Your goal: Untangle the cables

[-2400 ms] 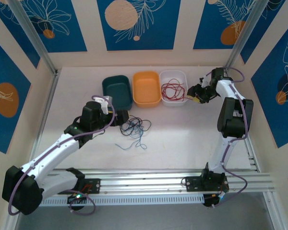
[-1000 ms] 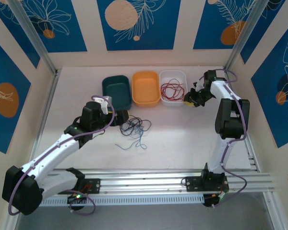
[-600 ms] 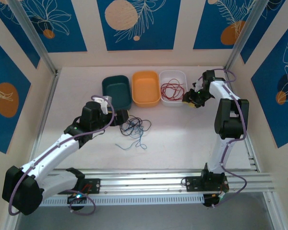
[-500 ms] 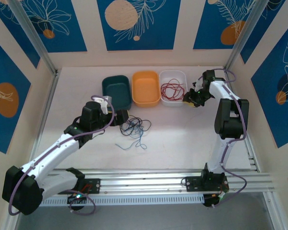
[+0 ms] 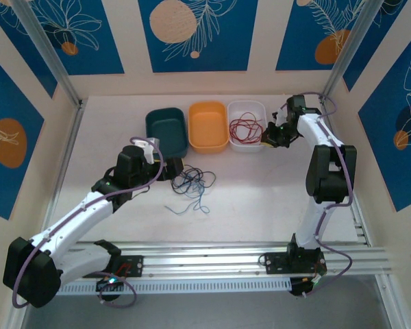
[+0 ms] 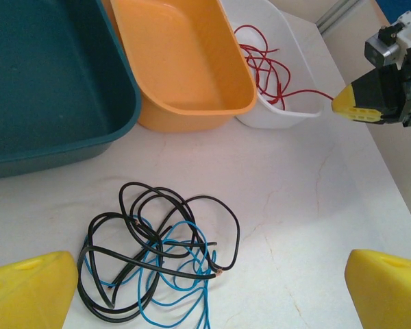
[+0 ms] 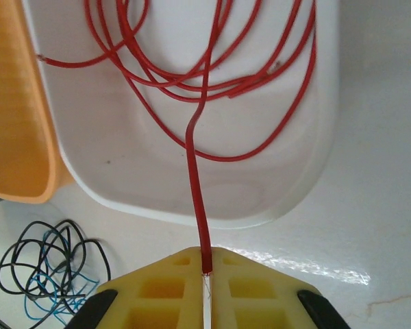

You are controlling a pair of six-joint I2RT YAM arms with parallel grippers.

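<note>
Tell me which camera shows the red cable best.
Right wrist view: the red cable runs large and sharp from its loops in the white tray into the shut right gripper. The left wrist view shows it smaller, from the side; the top external view shows tiny red loops.

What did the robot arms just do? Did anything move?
The right gripper slid left, up to the white tub, and pinched shut on the end of the red cable. The left gripper stayed open and still by the black and blue cables. Nothing else moved.
</note>
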